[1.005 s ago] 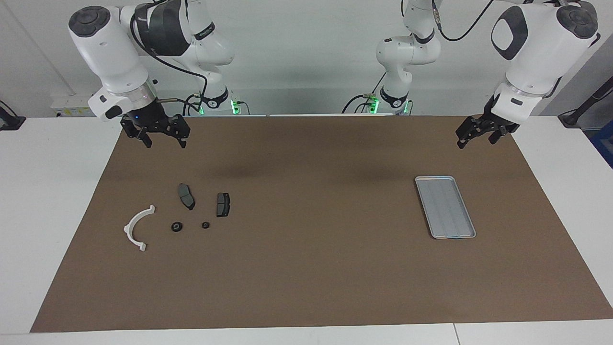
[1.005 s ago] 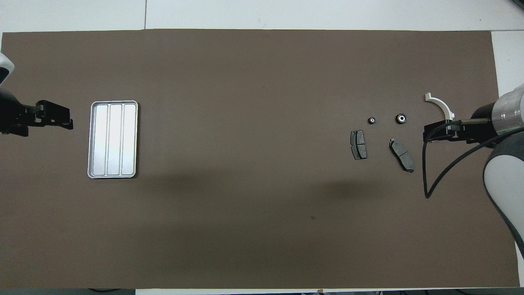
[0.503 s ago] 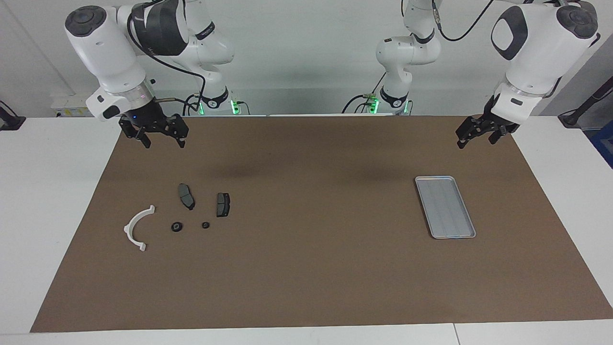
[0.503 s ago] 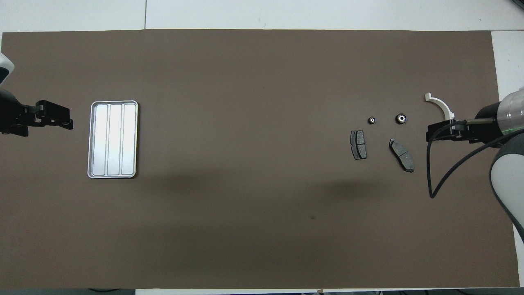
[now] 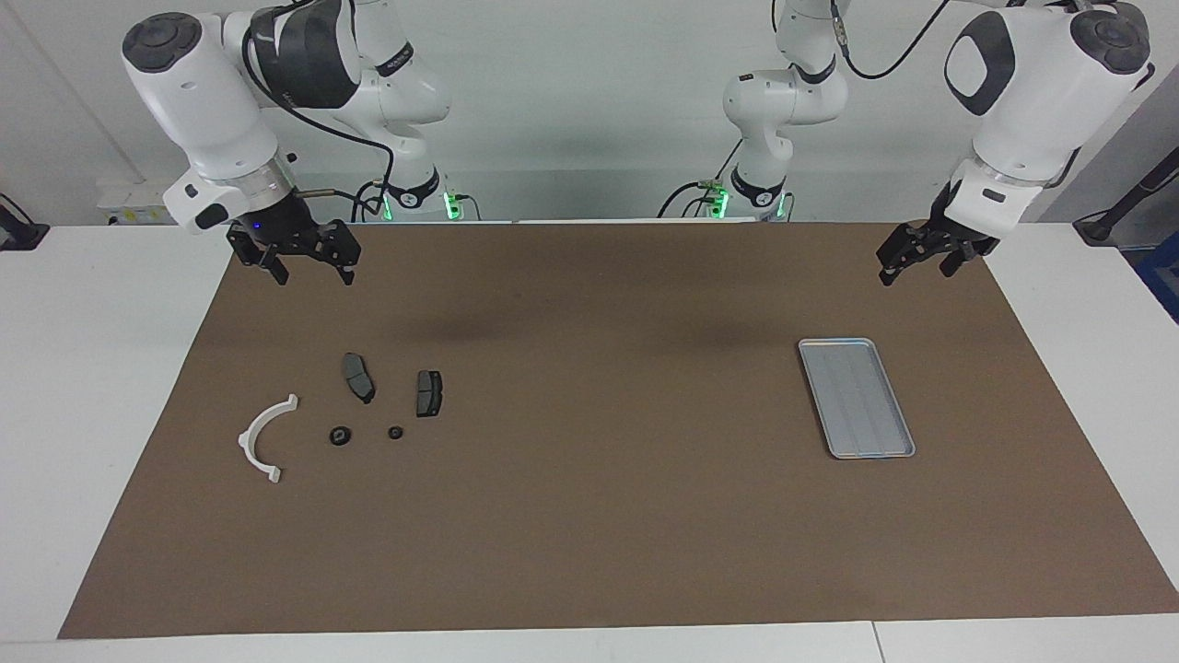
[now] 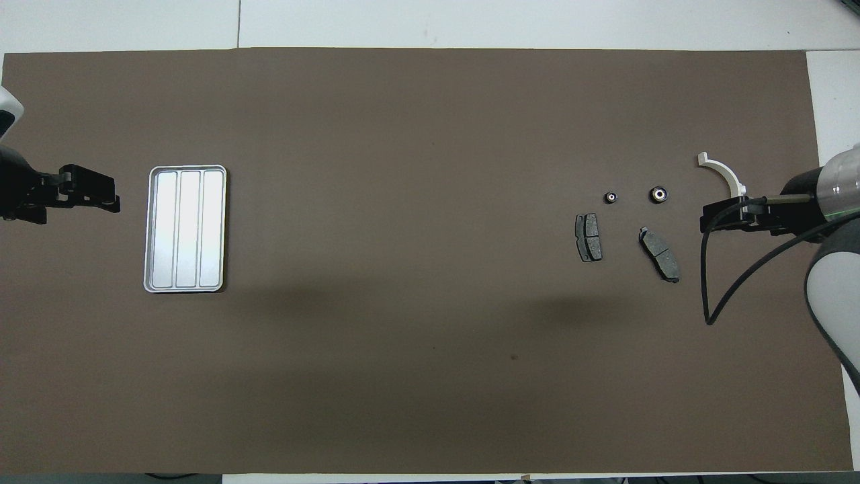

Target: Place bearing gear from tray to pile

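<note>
Right gripper (image 5: pixel 309 267) still raised, hovering near right arm's table end, above mat edge.

Both arms stand raised, elbows bent high and wrists turned downward. The right gripper (image 5: pixel 308 261) hangs in the air at its own end of the table, fingers spread wide apart and holding nothing. The left gripper (image 5: pixel 912 261) hovers at its end, angled down, fingers parted and likewise empty.

White table (image 5: pixel 55 387) under brown mat (image 5: pixel 589 534); plain pale wall (image 5: pixel 589 101); even, diffuse lighting.
</note>
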`<move>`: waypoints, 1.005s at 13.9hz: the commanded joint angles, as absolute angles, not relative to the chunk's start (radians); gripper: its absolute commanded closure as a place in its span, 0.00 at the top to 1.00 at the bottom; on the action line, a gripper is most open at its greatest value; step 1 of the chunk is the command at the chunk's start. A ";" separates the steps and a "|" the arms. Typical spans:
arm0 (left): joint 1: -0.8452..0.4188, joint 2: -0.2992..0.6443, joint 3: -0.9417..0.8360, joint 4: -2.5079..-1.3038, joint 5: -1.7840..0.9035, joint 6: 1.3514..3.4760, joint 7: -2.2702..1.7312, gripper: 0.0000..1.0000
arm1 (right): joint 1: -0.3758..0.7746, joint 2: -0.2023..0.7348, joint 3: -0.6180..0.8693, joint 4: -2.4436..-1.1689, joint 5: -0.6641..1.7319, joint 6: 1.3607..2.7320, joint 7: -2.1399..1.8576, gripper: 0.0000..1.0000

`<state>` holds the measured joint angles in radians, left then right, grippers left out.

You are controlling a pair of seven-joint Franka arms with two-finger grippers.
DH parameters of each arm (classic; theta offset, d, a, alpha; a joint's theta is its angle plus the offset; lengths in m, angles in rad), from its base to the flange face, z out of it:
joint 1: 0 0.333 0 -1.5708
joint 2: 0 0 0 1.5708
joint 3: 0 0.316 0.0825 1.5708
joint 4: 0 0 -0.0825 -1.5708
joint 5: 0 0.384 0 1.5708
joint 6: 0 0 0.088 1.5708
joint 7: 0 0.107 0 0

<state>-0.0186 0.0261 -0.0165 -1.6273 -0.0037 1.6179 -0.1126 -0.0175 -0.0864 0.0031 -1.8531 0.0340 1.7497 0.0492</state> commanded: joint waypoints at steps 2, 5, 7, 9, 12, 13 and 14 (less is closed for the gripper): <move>-0.014 0.008 -0.020 -1.634 -0.002 1.609 -0.112 1.00 | -0.032 -0.115 0.002 -1.894 0.000 1.776 0.021 1.00; -0.014 0.008 -0.021 -1.634 -0.002 1.609 -0.112 1.00 | -0.032 -0.115 0.002 -1.894 -0.031 1.773 0.021 1.00; -0.014 0.008 -0.020 -1.634 -0.002 1.609 -0.110 1.00 | -0.032 -0.115 0.002 -1.894 -0.031 1.773 0.021 1.00; -0.014 0.008 -0.020 -1.634 -0.002 1.609 -0.112 1.00 | -0.032 -0.115 0.002 -1.894 -0.031 1.775 0.021 1.00; -0.014 0.008 -0.020 -1.634 -0.002 1.609 -0.112 1.00 | -0.032 -0.115 -0.002 -1.893 -0.031 1.772 0.023 1.00; -0.014 0.008 -0.020 -1.634 -0.002 1.611 -0.112 1.00 | -0.032 -0.115 -0.002 -1.893 -0.031 1.770 0.023 1.00; -0.014 0.008 -0.021 -1.634 -0.002 1.609 -0.110 1.00 | -0.032 -0.115 -0.002 -1.893 -0.031 1.772 0.025 1.00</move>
<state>-0.0186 0.0259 -0.0165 -1.6273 -0.0037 1.6179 -0.1126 -0.0207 -0.0864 -0.0048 -1.8602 -0.0234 1.7497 0.0489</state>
